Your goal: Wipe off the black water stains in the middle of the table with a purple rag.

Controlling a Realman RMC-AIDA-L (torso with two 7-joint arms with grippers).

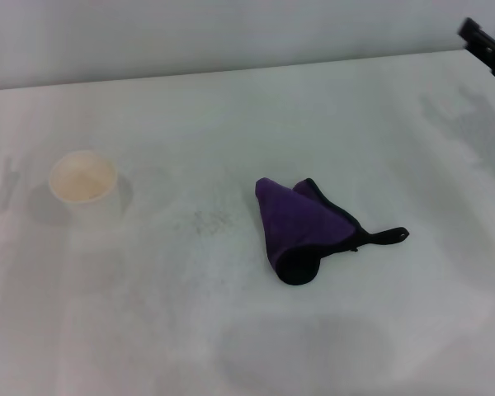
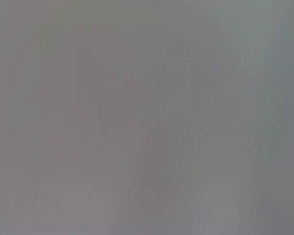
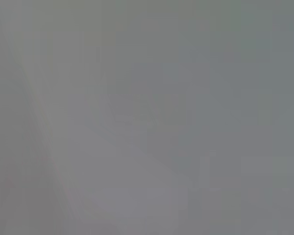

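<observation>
The purple rag (image 1: pixel 301 224) lies crumpled on the table (image 1: pixel 231 330), a little right of the middle, with its black trim along the near edge and its black loop tab (image 1: pixel 390 238) pointing right. No solid black stain shows; only a faint grey speckled smudge (image 1: pixel 206 221) lies left of the rag. My right gripper (image 1: pixel 488 43) shows only partly at the far right corner, raised and well away from the rag. My left gripper is out of view. Both wrist views show only plain grey surface.
A white paper cup (image 1: pixel 83 180) stands upright at the left of the table. The table's far edge (image 1: pixel 231 73) meets a pale wall.
</observation>
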